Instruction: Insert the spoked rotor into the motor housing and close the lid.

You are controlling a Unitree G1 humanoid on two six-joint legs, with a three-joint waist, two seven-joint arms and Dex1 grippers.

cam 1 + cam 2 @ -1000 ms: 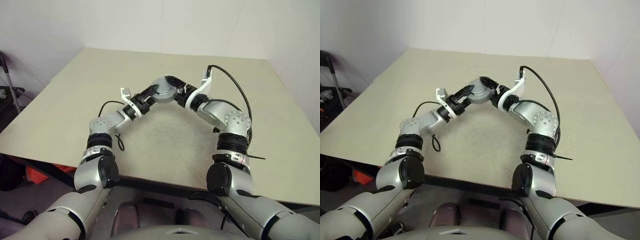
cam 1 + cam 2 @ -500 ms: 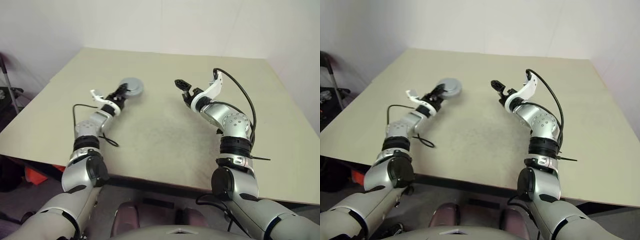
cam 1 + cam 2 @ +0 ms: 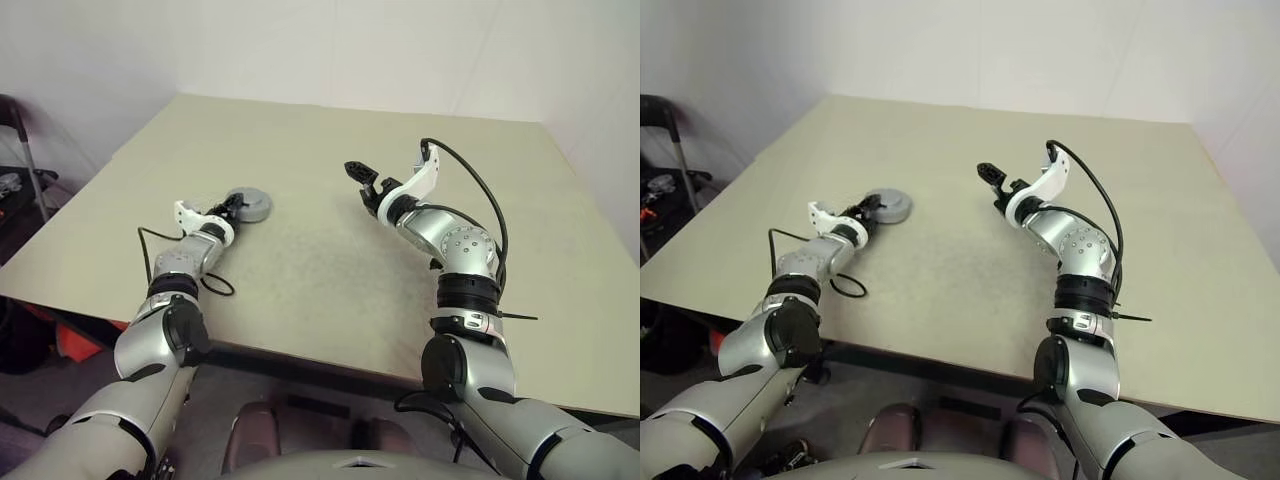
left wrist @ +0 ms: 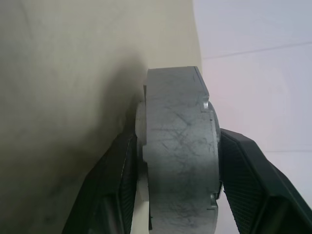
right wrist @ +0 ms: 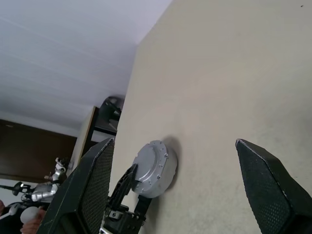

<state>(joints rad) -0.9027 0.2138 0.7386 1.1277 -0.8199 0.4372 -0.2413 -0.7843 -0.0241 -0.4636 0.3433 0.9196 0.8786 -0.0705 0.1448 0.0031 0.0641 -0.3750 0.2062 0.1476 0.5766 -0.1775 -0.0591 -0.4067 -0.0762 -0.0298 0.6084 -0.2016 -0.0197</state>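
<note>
Left wrist view: left gripper [image 4: 178, 185] clamps the closed motor housing [image 4: 178, 156] at the table [image 3: 330, 260]; right gripper [image 3: 362, 183] gapes empty; releasing seems next.

Your left gripper [image 3: 234, 205] reaches out low, fingers clamped; your right gripper [image 3: 362, 178] hovers raised, fingers spread wide.

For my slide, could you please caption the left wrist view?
Left gripper with both black fingers clamped on the grey metal motor housing at the beige table.
</note>
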